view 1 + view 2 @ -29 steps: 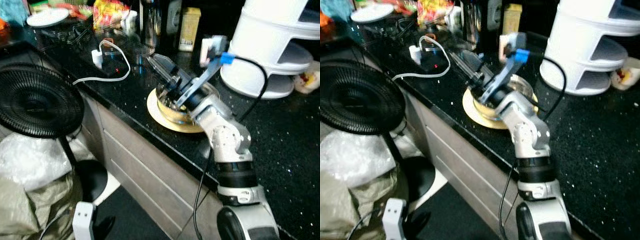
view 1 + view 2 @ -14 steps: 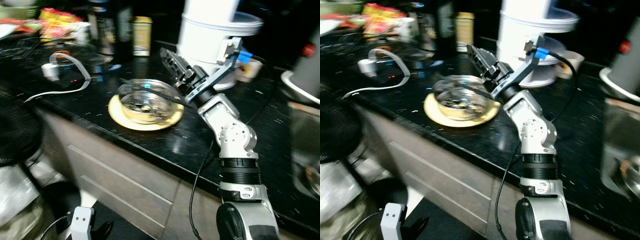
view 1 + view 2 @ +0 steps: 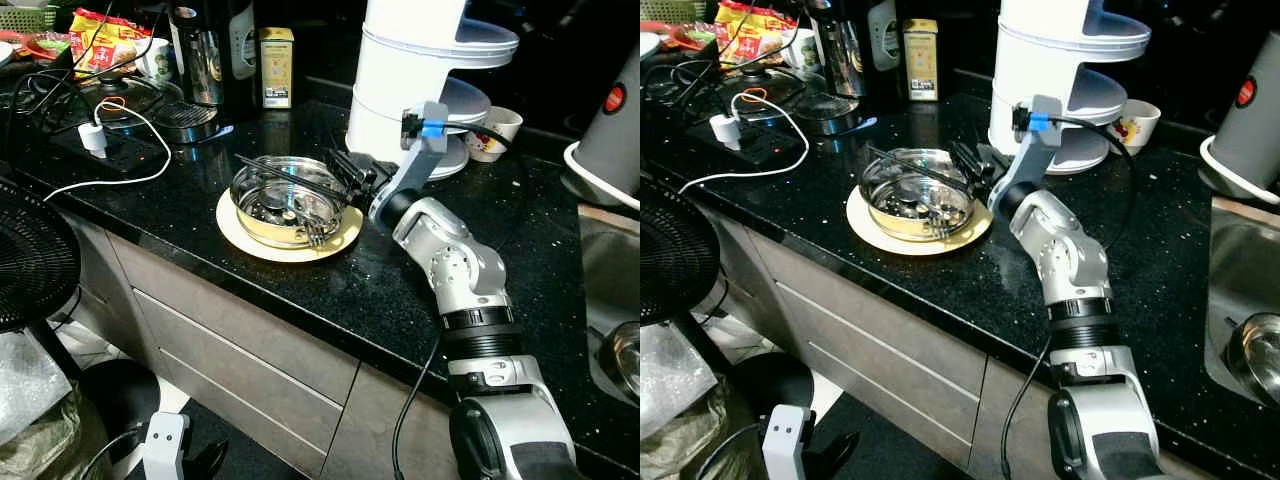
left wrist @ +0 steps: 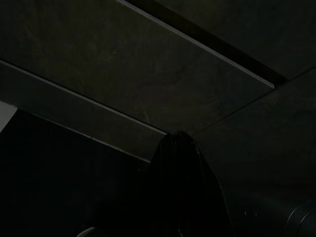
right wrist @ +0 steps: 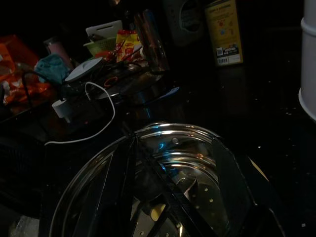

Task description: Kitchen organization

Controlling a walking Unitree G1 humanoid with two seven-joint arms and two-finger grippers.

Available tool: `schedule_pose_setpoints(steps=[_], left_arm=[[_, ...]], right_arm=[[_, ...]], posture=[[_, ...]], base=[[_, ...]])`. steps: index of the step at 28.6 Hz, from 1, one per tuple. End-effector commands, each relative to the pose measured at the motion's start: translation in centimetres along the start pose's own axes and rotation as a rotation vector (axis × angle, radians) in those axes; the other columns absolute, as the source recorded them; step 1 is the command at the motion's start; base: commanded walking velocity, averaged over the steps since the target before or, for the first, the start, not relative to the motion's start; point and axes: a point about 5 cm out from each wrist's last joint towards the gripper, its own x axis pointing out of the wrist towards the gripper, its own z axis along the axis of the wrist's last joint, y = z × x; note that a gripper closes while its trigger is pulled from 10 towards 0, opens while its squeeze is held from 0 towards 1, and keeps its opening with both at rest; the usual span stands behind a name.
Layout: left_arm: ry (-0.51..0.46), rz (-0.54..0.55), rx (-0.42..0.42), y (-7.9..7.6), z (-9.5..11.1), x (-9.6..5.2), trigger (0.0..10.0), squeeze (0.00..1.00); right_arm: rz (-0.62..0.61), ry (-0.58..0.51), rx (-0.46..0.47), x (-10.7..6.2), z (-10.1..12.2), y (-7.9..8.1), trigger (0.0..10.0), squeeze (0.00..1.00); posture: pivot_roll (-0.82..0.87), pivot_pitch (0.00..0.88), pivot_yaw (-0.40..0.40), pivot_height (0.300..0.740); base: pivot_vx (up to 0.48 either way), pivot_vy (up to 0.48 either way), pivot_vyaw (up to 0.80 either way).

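A steel bowl with a fork and other cutlery inside stands on a yellow plate near the front edge of the black counter. Thin black sticks lie across the bowl's top. My right gripper is low at the bowl's right rim, pointing over it. In the right wrist view its fingers are spread wide above the bowl, open, holding nothing. My left arm hangs idle by the grey cabinet fronts.
A white tiered rack and a cup stand just behind my right arm. A power strip with a white cable, a steel jug and a yellow tin are at the back left. A black fan stands on the floor to the left, and a sink lies to the right.
The camera swung right, so the whole scene shifted. My right gripper, raised above the bowl half a second ago, has come down to the bowl's right rim.
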Motion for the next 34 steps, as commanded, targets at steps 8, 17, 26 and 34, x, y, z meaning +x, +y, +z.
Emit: schedule_pose_setpoints(steps=[8,17,26,34], left_arm=[[0.013,-0.001,0.001,0.1,-0.4,-0.2,10.0,0.0],[0.01,-0.005,0.003,0.0,-0.3,-0.2,10.0,0.0],[0.003,-0.004,0.005,0.0,0.1,-0.1,10.0,0.0],[-0.002,-0.004,0.007,-0.1,0.2,0.1,10.0,0.0]], right_arm=[[0.056,-0.002,-0.046,-0.4,0.9,-0.8,10.0,0.0],[0.276,0.08,-0.378,-1.5,3.3,-0.1,10.0,0.0],[0.178,0.265,-0.534,0.8,2.0,1.9,10.0,0.0],[0.108,0.426,-0.619,2.4,1.1,2.7,10.0,0.0]], posture=[[0.11,0.0,-0.069,0.74],[0.11,0.0,-0.066,0.74],[0.11,0.0,-0.061,0.74],[0.11,0.0,-0.065,0.74]], base=[[0.0,0.0,0.0],[0.0,0.0,0.0],[0.0,0.0,0.0],[0.0,0.0,0.0]])
